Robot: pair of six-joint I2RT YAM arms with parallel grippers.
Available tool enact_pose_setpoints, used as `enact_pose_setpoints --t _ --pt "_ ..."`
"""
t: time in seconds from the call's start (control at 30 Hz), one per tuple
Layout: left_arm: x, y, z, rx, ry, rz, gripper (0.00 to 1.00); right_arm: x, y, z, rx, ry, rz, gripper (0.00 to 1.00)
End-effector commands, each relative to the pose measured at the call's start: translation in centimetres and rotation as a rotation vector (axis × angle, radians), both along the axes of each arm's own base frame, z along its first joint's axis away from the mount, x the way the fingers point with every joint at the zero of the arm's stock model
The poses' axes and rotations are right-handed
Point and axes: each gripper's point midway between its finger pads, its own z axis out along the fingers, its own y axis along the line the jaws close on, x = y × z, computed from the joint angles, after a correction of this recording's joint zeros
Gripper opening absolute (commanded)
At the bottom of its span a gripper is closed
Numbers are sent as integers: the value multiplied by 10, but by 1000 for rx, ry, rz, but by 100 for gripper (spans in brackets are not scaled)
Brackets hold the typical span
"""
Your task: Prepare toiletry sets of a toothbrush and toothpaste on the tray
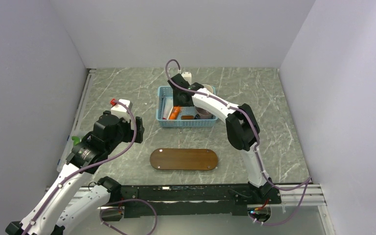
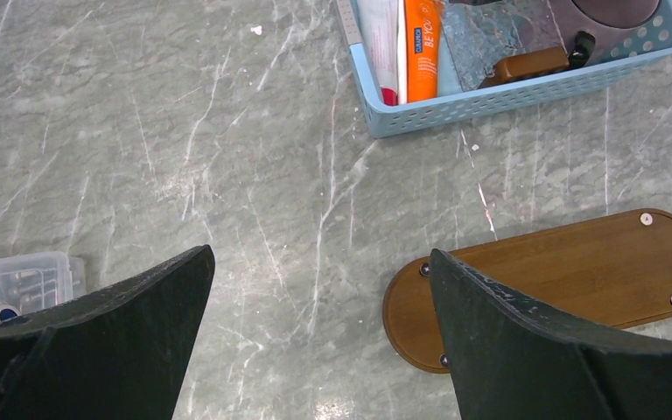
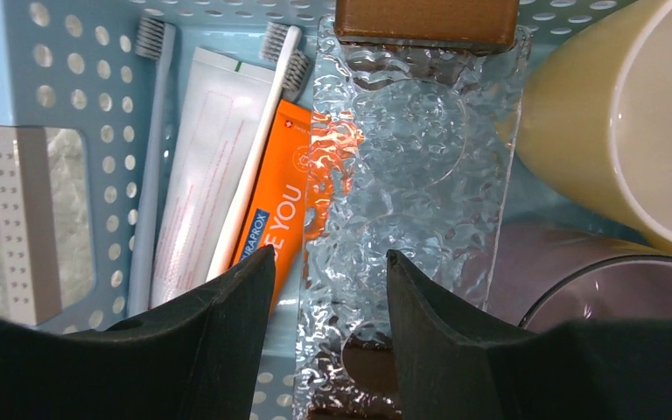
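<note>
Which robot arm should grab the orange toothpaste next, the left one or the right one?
The right one. Its open right gripper hangs over the basket, right beside the toothpaste. The left gripper, also open, is out over the table near the tray, away from the basket.

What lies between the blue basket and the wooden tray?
Nothing. Only bare marble tabletop separates the basket from the tray, clearest in the left wrist view.
</note>
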Motion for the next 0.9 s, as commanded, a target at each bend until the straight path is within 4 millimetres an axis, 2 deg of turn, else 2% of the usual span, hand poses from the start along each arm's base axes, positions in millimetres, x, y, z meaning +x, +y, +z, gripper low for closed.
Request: enact_pose_setpoints --t 0.0,0.47,0.7,0.87 --pt "1 -3 7 -14 -31 -24 99 10 7 12 21 -40 -30 52" --pt "1 -4 7 -13 -28 -27 99 16 9 0 1 -37 -33 41" --pt "1 -5 6 -13 -24 -28 99 18 10 6 -6 -44 -19 23" --pt "2 -5 5 -11 -22 -28 99 19 9 21 -5 -65 -9 0"
